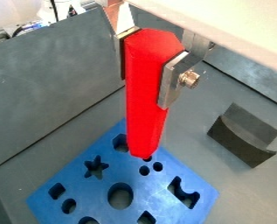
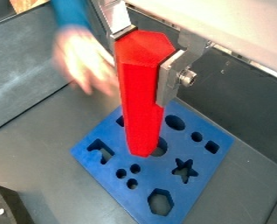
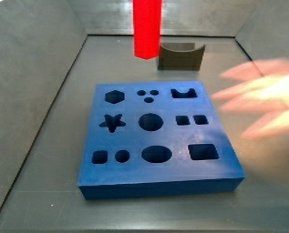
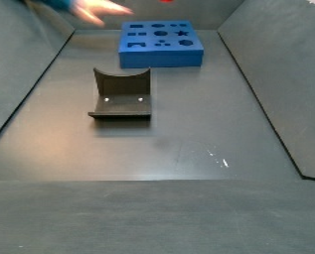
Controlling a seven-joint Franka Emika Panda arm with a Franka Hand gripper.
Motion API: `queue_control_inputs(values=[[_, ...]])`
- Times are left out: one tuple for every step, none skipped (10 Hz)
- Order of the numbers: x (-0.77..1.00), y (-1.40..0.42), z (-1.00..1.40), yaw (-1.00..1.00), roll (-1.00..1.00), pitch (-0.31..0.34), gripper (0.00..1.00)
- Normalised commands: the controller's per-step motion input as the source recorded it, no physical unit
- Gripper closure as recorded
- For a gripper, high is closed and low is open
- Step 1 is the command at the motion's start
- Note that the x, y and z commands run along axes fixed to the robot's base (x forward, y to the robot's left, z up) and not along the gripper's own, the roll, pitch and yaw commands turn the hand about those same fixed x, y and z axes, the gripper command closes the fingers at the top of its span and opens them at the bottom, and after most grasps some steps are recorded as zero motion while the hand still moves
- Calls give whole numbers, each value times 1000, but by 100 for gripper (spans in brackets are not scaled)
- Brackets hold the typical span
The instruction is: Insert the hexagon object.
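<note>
— So where does the hexagon piece (image 1: 144, 87) stand, and what are the jaws doing?

— The gripper (image 1: 147, 61) has its silver fingers (image 1: 176, 77) clamped on the red hexagonal bar, one plate on either flat, and holds it upright. In a side view the bar (image 3: 147, 27) hangs at the top centre of the frame, clear above the blue board (image 3: 159, 177) and not touching it.

— And the target?

— The hexagon hole (image 3: 112, 94) sits in the board's upper left in that side view; in a wrist view it (image 2: 162, 203) lies toward the lower middle, well apart from the bar's lower end, which looks nearer the large round hole (image 2: 154, 145).

— What makes the step go well?

— Probably shifting the bar sideways until its end is directly over the hexagon hole, keeping it vertical, and turning the wrist so the flats match the hole's sides before lowering. Descending slowly seems wise, since a corner could catch on the rim.

— Anything else nearby?

— The fixture (image 4: 121, 96) stands apart from the board. A blurred hand (image 3: 263, 91) hovers at the board's right edge in a side view.
</note>
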Motion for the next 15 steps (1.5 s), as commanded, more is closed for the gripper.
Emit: queue_control_inputs(values=[[-700, 326, -794, 106, -6, -234, 100], [-863, 403, -1000, 223, 0, -131, 100], [-866, 377, -1000, 243, 0, -123, 100], [-640, 149, -763, 269, -27, -210, 100], [-446, 0, -500, 246, -126, -281, 100], [-146, -46, -540, 123, -149, -223, 100], [-6, 0, -551, 14, -110, -147, 100], [0, 0, -509, 0, -109, -123, 100], [0, 0, -571, 0, -60, -67, 100], [-126, 20, -697, 0, 0, -47, 100], [-274, 74, -557, 0, 54, 0, 100], [-414, 129, -394, 0, 57, 0, 100], [-311, 114, -363, -23, 23, 0, 100], [0, 3, -529, 0, 0, 0, 100], [80, 0, -949, -6, 64, 4, 100]])
